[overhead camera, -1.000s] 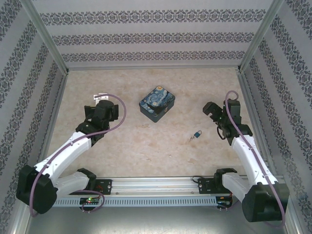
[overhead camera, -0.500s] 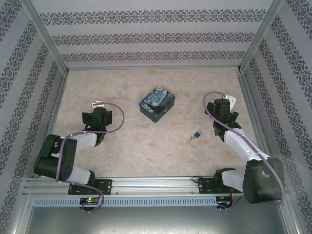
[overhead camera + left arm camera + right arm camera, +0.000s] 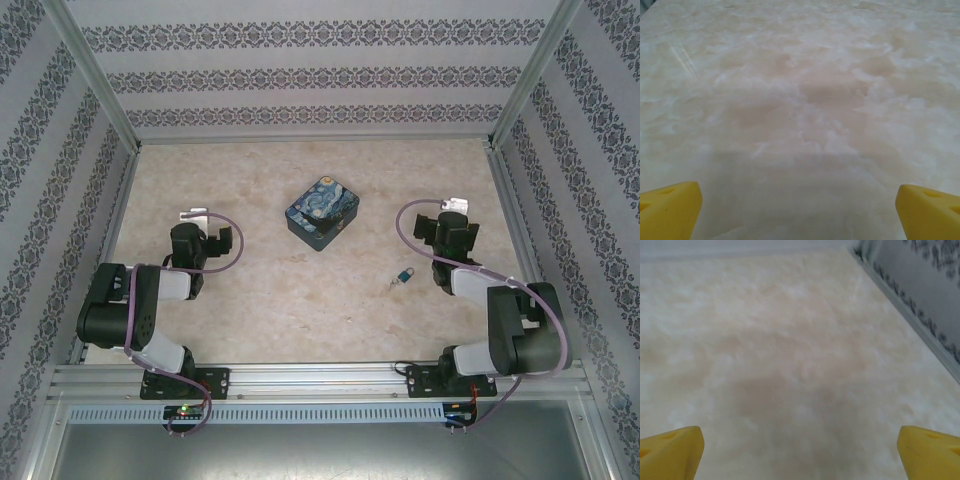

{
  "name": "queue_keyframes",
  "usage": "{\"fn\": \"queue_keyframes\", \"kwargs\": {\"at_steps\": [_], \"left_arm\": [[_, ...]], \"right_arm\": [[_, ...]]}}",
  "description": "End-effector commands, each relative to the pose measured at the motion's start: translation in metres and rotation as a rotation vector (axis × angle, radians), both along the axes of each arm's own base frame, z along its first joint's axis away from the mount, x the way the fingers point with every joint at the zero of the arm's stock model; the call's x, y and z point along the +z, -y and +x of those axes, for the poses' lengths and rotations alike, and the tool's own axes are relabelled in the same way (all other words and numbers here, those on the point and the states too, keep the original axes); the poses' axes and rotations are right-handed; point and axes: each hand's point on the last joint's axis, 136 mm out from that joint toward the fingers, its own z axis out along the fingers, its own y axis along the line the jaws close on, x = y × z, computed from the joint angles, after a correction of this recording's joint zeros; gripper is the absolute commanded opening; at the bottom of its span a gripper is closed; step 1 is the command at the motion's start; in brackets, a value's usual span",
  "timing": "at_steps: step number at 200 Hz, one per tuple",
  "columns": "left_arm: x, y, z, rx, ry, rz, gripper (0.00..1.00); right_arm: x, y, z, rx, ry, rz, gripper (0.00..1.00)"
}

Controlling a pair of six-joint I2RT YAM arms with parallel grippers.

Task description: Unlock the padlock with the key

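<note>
1. Two small task items lie on the marble-pattern table (image 3: 250,300), not far out from the arm bases. The key (image 3: 389,285), a thin dark sliver, lies just beside the padlock (image 3: 405,274) on the side toward the left arm. We cannot tell whether they touch.
2. We judge both items to be light, rigid, slippery metal, likely to skid on the smooth top if nudged sideways.
3. We recommend pinching the padlock across the flat faces of its blue body. The key lies flat and offers little height, so we would take it from above by its wider end.
4. Farther out, the right gripper (image 3: 800,452) hangs over bare table with its jaws spread wide and empty. The padlock lies near it, toward the centre.
5. The left gripper (image 3: 800,210) is likewise spread wide and empty, well apart from both items.
6. Farthest out, the painted tin box (image 3: 322,212) stands apart; we would leave it alone.
</note>
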Motion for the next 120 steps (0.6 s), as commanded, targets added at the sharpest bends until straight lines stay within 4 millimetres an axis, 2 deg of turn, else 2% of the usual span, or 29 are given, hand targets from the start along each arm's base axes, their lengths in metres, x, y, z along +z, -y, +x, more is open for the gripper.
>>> {"fn": "queue_keyframes", "kwargs": {"at_steps": [1, 6, 15, 27, 56, 120], "left_arm": [[0.014, 0.004, 0.009, -0.037, 0.064, -0.01, 1.0], [0.014, 0.004, 0.009, -0.037, 0.063, -0.01, 1.0], [0.014, 0.004, 0.009, -0.037, 0.063, -0.01, 1.0], [0.014, 0.004, 0.009, -0.037, 0.061, -0.01, 1.0], [0.013, 0.004, 0.009, -0.038, 0.057, -0.012, 1.0], [0.013, 0.003, 0.01, -0.039, 0.057, -0.022, 1.0]], "right_arm": [[0.008, -0.015, 0.007, 0.116, 0.142, -0.002, 0.98], [0.004, -0.019, 0.007, 0.144, 0.147, -0.008, 0.98], [0.01, -0.025, 0.011, 0.174, 0.193, -0.014, 0.98], [0.003, -0.03, 0.011, 0.206, 0.134, -0.008, 0.98], [0.0, -0.025, 0.014, 0.222, 0.115, 0.05, 0.98], [0.003, -0.028, 0.011, 0.2, 0.135, -0.004, 0.98]]}}
